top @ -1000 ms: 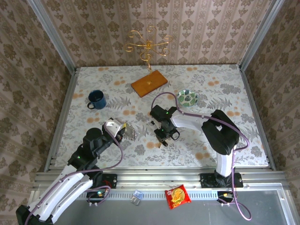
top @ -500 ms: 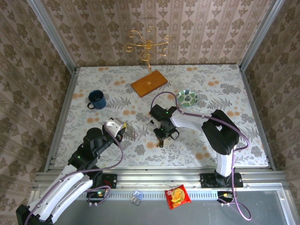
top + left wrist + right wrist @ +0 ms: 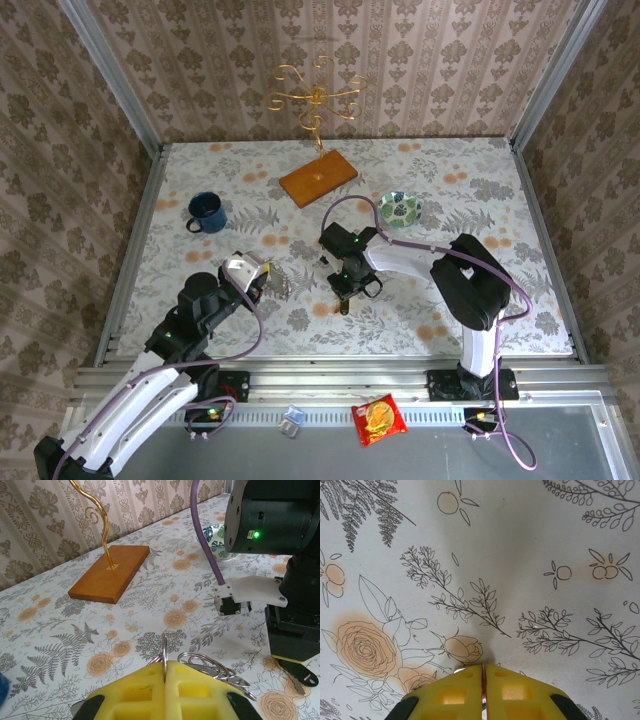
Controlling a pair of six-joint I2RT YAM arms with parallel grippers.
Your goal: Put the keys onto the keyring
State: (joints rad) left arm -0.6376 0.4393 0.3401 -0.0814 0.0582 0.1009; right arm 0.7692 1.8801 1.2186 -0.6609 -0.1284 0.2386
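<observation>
My left pads (image 3: 200,692) were pressed flat together on the keyring (image 3: 210,666), with one thin loop of wire standing up out of the seam, edge-on to my left wrist camera. The other loops splayed low over the worktop (image 3: 150,615) on the side toward my right arm. My right pads (image 3: 515,692) were likewise closed to a hairline, and a narrow sliver of metal showed in that line. I took it for the key (image 3: 299,676), which in the left wrist view poked out beneath my right jaws, dark at the head as far as I could tell, just above the worktop.

What mattered was the gap between the two. From above, the key (image 3: 343,305) lay to the right of the keyring (image 3: 281,285) and a little closer to my bases. It was near the ring but plainly apart from it, with bare worktop between. The key's long axis seemed to run downward and toward my near edge, though it was too small for me to be sure of the tilt.

I judged that my right arm, which carried the key, had to travel leftward toward the splayed loops. I could not make out the key's hole or the ring's split end, so how the two lined up was beyond me.
</observation>
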